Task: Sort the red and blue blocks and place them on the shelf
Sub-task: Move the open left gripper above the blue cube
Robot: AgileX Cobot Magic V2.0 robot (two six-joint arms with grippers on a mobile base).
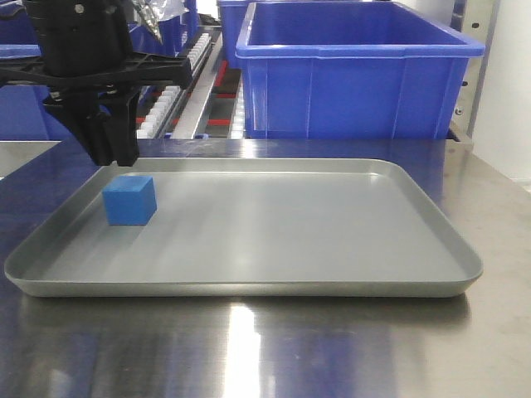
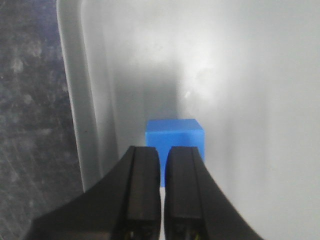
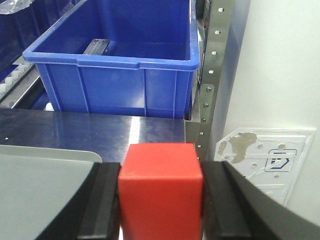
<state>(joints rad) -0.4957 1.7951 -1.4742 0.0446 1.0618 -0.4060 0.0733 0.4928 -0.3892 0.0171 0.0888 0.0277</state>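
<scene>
Exterior front-facing: blue block [image 1: 129,200] sits flat in the grey tray [image 1: 249,288], near its left rear corner; left gripper [image 1: 112,153] hangs just behind it, apart; bare tray floor to the right.
Left wrist: fingers [image 2: 142,185] almost together, holding nothing; block just past the tips, close to the tray's left wall.
Right wrist: right gripper [image 3: 160,200] clamped on the matte, square-edged red block [image 3: 160,175]; blue bin [image 3: 115,75] and shelf [image 3: 212,75] upright ahead.

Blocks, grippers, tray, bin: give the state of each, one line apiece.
tray: holds only the blue block.
blue block: lying flat, ungripped.
left gripper: shut, empty, near the blue block.
right gripper: shut on the red block.
red block: clamped in the right gripper.
bin: upright, open-topped.
</scene>
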